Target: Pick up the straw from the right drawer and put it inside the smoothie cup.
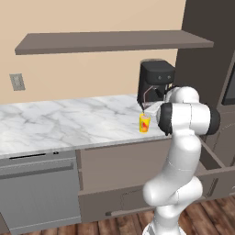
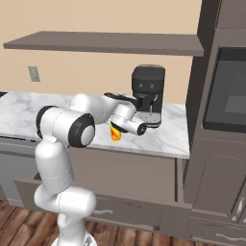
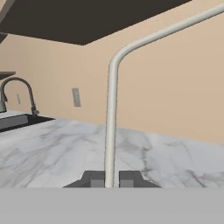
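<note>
The straw (image 3: 111,122) stands upright between my fingertips (image 3: 129,178), its bent top end leaning right. My gripper (image 3: 111,180) is shut on it. In the left base view the straw (image 1: 144,98) is a thin line rising in front of the coffee machine, directly above the smoothie cup (image 1: 144,123). That cup is small and yellow-orange with a red mark, and it stands near the counter's front edge. The gripper (image 1: 148,109) hovers just over its mouth. From the right, my hand partly hides the cup (image 2: 115,133). The right drawer (image 1: 209,159) is pulled out below the counter.
A black coffee machine (image 1: 156,80) stands right behind the cup. A wall shelf (image 1: 114,41) hangs overhead. A tall cabinet with an oven (image 2: 226,96) bounds the counter on the right. The silver dishwasher front (image 1: 39,193) is at lower left, and a faucet (image 3: 17,92) stands far along the marble counter.
</note>
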Robot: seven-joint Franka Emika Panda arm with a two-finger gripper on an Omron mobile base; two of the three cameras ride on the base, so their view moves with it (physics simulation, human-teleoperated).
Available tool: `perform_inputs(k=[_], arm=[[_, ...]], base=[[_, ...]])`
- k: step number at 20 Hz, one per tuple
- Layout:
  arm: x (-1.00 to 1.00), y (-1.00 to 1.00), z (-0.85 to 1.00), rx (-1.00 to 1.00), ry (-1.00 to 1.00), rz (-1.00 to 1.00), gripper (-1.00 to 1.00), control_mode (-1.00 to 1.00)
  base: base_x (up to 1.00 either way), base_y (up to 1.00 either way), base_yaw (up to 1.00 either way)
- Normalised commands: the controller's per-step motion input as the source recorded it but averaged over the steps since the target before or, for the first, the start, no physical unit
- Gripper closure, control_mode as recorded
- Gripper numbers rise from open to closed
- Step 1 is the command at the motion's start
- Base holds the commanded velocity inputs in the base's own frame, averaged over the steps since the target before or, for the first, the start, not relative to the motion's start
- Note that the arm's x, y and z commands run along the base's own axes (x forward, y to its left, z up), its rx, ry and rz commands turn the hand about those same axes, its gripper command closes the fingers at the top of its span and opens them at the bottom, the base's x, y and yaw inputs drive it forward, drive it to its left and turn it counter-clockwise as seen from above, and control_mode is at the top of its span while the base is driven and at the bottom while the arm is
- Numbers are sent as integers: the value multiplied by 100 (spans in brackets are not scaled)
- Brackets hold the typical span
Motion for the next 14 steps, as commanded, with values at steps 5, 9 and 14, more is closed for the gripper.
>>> perform_inputs(k=[5, 9, 14], arm=[[24, 0, -4, 0, 0, 0, 100, -100], [11, 0, -11, 0, 0, 0, 100, -100], [5, 0, -15, 0, 0, 0, 100, -100]], base=[[0, 0, 0], [0, 0, 0], [0, 0, 0]])
